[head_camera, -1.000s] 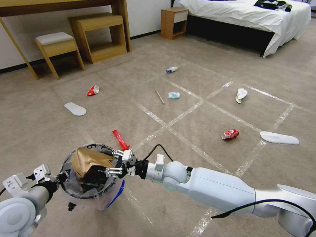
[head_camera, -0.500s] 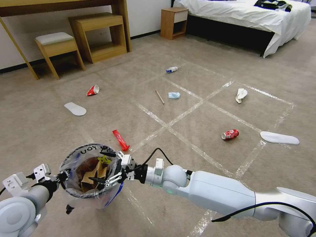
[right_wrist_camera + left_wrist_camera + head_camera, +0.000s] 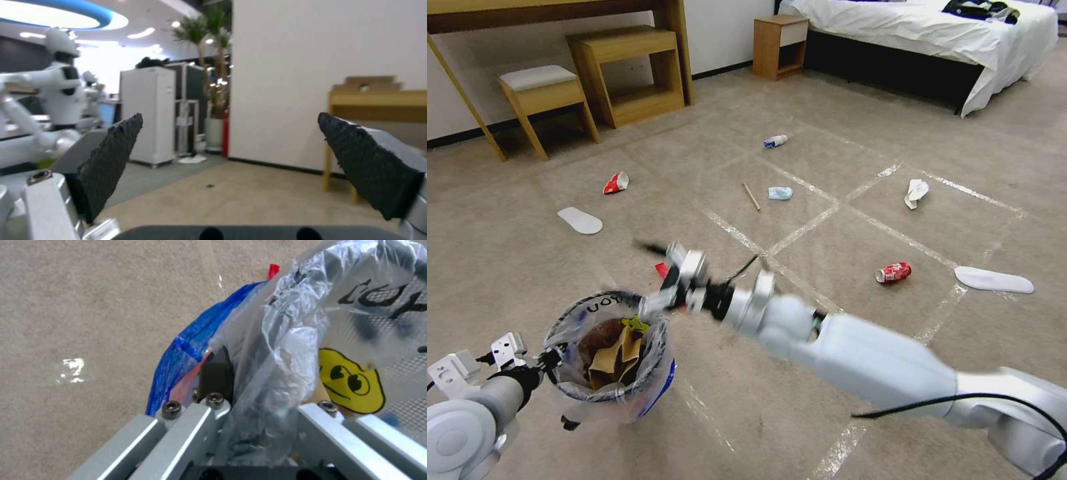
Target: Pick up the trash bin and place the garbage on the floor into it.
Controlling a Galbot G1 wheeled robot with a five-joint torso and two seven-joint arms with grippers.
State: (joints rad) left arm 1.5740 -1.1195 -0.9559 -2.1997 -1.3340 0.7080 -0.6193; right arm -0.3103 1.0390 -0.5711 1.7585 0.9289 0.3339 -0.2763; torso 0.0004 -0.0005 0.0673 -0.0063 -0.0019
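- Spread wide and holding nothing, the right gripper (image 3: pixel 650 277) hangs in the air just above the far rim of the trash bin (image 3: pixel 607 360); in the right wrist view its two black textured pads (image 3: pixel 111 160) stand far apart with only the room between them.
- Pinched shut on the bin's near rim, the left gripper (image 3: pixel 550 360) holds the trash bin off the carpet at the robot's lower left; the left wrist view shows its metal fingers (image 3: pixel 195 426) closed over the crumpled clear liner (image 3: pixel 276 350), with a dark pad against the blue wall.
- Inside the bin lies the crumpled brown paper bag (image 3: pixel 617 357), with a small yellow smiley sticker (image 3: pixel 635 325) at the rim beside the liner's black lettering.
- Just beyond the bin, partly hidden behind the right gripper, a red wrapper (image 3: pixel 661 269) lies on the floor (image 3: pixel 827 227).
- Farther out on the taped grid: a crushed red can (image 3: pixel 893 272) to the right, a white tissue (image 3: pixel 916 193) beyond it, a light-blue mask (image 3: pixel 780 193) next to a wooden stick (image 3: pixel 751 197) near the middle, and a white-blue bottle (image 3: pixel 774 141) farther back.
- To the left a red-and-white crumpled scrap (image 3: pixel 616 183) lies near a white slipper (image 3: pixel 580 220); a second slipper (image 3: pixel 994 279) lies at the right, near the can.
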